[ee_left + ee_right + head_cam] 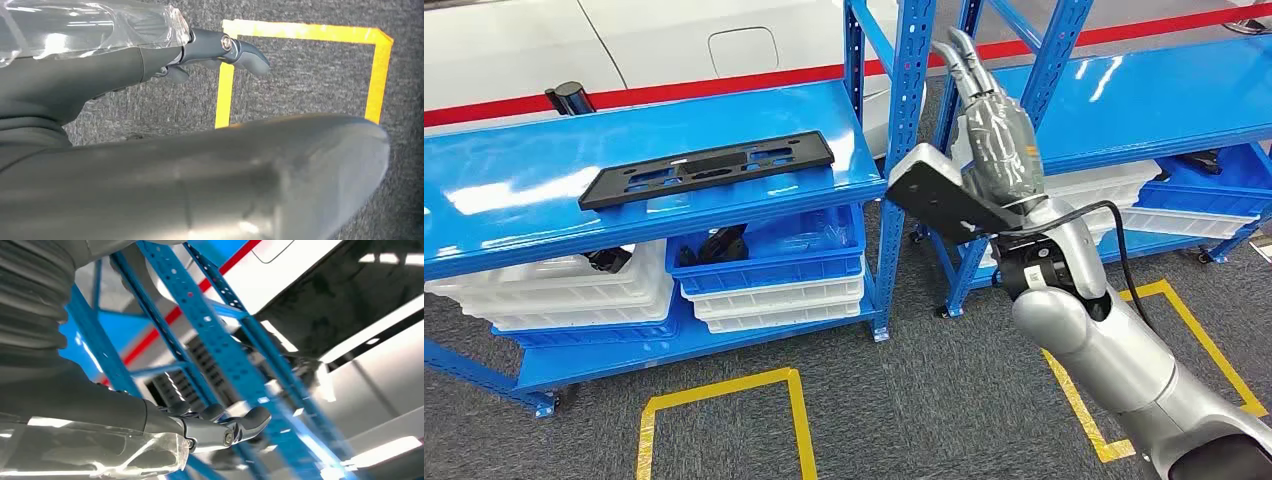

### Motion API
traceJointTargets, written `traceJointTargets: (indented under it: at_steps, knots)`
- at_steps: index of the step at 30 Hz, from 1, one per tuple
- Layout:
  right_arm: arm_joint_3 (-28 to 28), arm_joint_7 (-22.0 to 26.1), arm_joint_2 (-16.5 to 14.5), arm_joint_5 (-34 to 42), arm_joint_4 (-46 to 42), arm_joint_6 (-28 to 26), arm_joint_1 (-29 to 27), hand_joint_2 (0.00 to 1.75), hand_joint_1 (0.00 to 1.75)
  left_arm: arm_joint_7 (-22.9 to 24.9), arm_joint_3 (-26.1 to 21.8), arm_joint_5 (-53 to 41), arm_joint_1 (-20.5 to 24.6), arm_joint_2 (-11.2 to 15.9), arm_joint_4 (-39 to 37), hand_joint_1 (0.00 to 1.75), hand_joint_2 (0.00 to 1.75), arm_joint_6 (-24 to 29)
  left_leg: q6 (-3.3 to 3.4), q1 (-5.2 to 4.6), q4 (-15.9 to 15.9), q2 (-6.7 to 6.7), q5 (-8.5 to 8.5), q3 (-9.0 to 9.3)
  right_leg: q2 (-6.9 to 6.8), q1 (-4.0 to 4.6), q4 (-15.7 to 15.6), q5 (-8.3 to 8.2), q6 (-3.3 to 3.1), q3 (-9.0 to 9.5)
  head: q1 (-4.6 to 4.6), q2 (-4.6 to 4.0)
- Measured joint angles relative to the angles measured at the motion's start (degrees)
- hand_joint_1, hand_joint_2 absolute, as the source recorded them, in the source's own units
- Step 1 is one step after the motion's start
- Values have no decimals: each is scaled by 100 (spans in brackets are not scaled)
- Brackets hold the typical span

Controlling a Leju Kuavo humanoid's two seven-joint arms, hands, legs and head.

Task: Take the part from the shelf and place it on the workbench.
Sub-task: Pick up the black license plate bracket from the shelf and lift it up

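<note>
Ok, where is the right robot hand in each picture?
Head view: right robot hand raised, right of centre, beside the blue shelf post.
Right wrist view: close up, post behind.
Left wrist view: left robot hand over yellow floor tape instead.
Shared landmark: the post.

Stacked white bins (564, 290) and blue bins (774, 262) sat beneath the blue shelf's top board. Yellow floor tape (719, 400) framed squares on grey carpet (904, 400) before that shelf; a white car (674, 40) stood behind it.
</note>
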State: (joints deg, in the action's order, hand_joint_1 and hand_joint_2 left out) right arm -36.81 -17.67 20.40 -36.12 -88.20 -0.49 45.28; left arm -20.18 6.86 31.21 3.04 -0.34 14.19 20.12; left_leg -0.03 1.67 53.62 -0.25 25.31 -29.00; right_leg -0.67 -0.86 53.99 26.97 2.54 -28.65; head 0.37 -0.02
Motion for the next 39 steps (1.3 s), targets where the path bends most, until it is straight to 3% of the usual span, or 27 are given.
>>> traceJointTargets:
  at_steps: [9,23,27,33,39]
  knots:
    - [-917,-75,-199,-1162,-6,678,486,175,0,60,266,-87,32,-42,0,0,0,-24,0,0,0,0,0,-1,0,0,1,0,0,-1,0,2]
    - [-2532,122,-629,-2503,522,2227,969,175,0,208,928,-307,94,-191,-1,0,0,-115,0,0,0,0,0,-2,0,1,1,0,0,-3,0,1]
    - [-2772,172,-779,-2334,817,2433,984,175,0,304,1116,-372,100,-226,-2,0,0,-171,0,0,0,0,0,-2,0,1,1,0,0,-4,0,0]
    - [-2972,267,-1131,-1359,1457,2600,988,175,0,370,1365,-414,142,-282,-2,0,0,-210,0,1,0,1,-1,-1,1,1,1,0,0,-5,0,1]
    - [-3124,147,-1281,-845,1810,2397,997,175,0,340,1517,-333,160,-326,-3,0,0,-231,0,0,0,1,-1,-2,1,1,1,0,0,-5,0,1]
